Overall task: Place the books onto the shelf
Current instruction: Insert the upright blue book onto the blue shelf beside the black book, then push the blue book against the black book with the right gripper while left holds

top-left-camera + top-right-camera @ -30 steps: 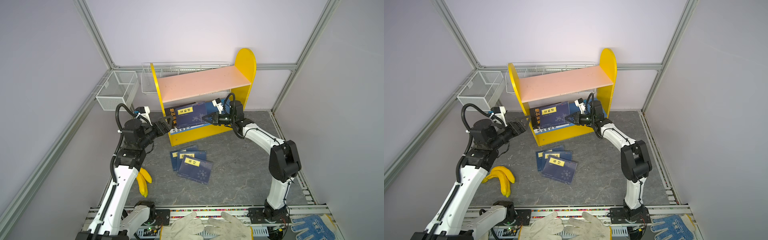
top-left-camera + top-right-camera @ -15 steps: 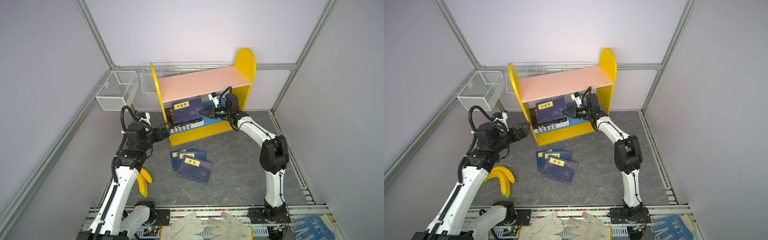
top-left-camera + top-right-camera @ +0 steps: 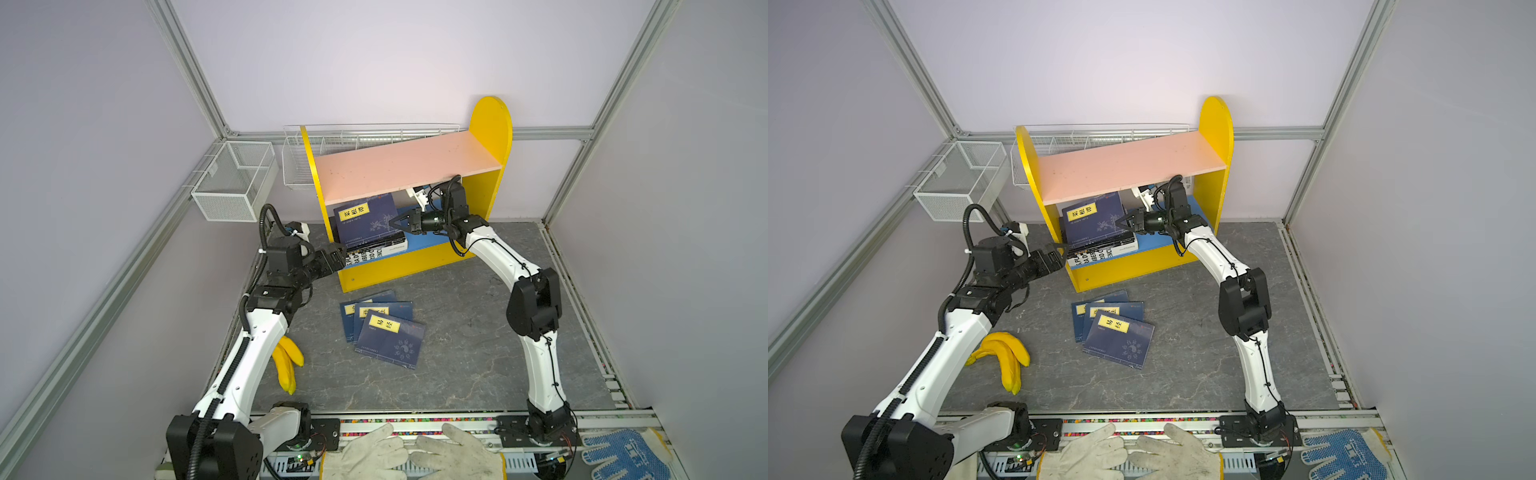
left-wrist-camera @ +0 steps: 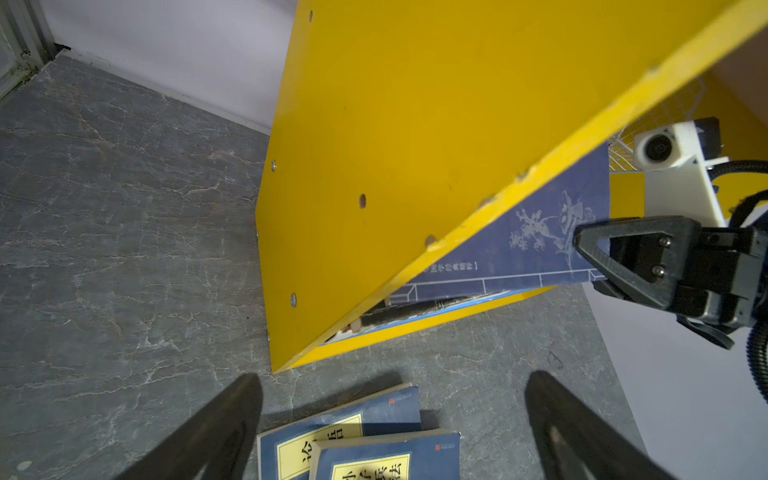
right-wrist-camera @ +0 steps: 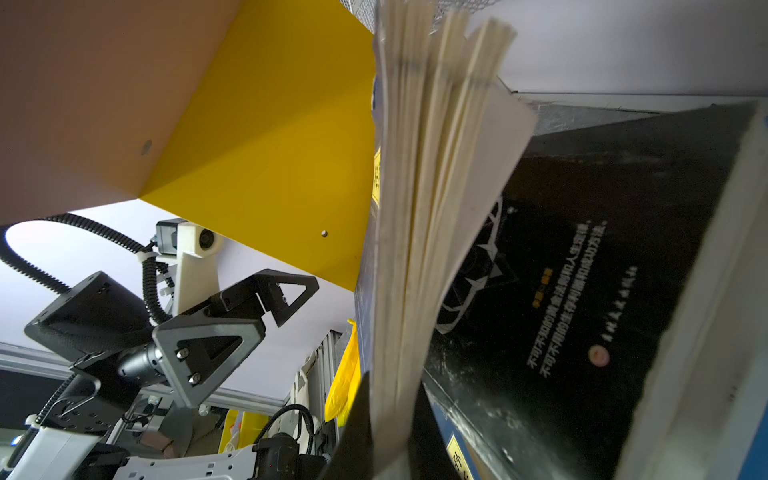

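navy softcover book (image 3: pixel 365 220) with a yellow title label stands tilted in the lower bay of the small yellow-sided bookshelf (image 3: pixel 399 269), matte cover facing forward. it leans over a flat stack: black-covered books (image 3: pixel 376 242) on a thick white book with black lettering (image 3: pixel 370 254), all on the blue lower board (image 3: pixel 428 241). the right gripper (image 3: pixel 395 223) is clamped on the tilted book's side edge; the right wrist view shows its cream pages fanning above the closed black fingers. the smooth pink upper board (image 3: pixel 407 166) roofs the bay just above the wrist. the left gripper (image 3: pixel 338 255), triangular black fingers spread wide and holding nothing, hovers close by the front edge of the flat yellow left side panel (image 4: pixel 374 145), which screens most of the stack from it. three more navy books (image 3: pixel 386 328) overlap on the grey stone-patterned mat (image 3: pixel 457 365) in front. yellow bananas (image 3: pixel 286 361) lie beside the left arm, white wire baskets (image 3: pixel 235 183) hang at the back, and pale work gloves (image 3: pixel 411 453) rest on the front rail.
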